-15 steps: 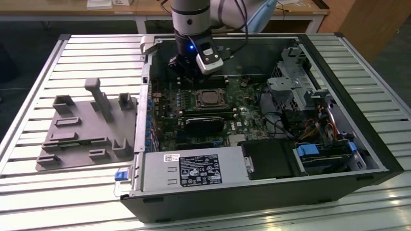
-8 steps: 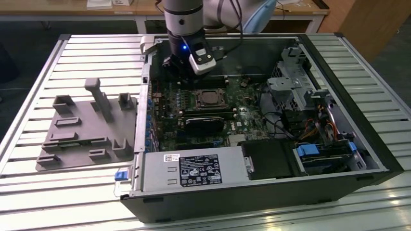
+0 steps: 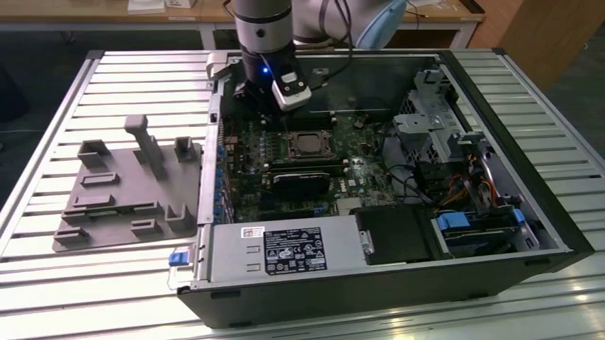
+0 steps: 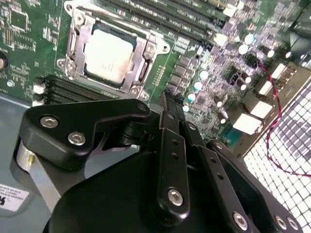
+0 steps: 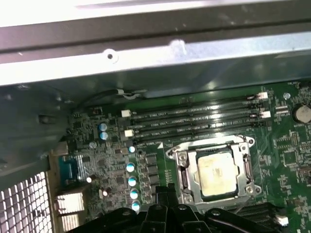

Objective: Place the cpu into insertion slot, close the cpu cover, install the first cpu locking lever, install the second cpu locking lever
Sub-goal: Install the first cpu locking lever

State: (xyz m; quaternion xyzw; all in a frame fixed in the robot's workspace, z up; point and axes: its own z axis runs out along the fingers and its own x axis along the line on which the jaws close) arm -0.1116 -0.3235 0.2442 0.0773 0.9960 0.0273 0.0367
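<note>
"Silvery cpu (image 4: 108, 53) lies in the insertion slot (image 4: 67, 63) — cpu cover (image 4: 145, 53) down over it."
"And the levers?"
"Can't tell (too fine to read). Gripper (image 4: 170, 101) pinched together, empty, just beside the insertion slot."

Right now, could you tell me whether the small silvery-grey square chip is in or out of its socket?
In: the silvery-grey square chip lies flat inside the metal-rimmed square socket in both wrist views.

Bright o'head light; glare on cpu (image 5: 214, 171), case rim (image 5: 146, 53); interior shadowed.
</note>
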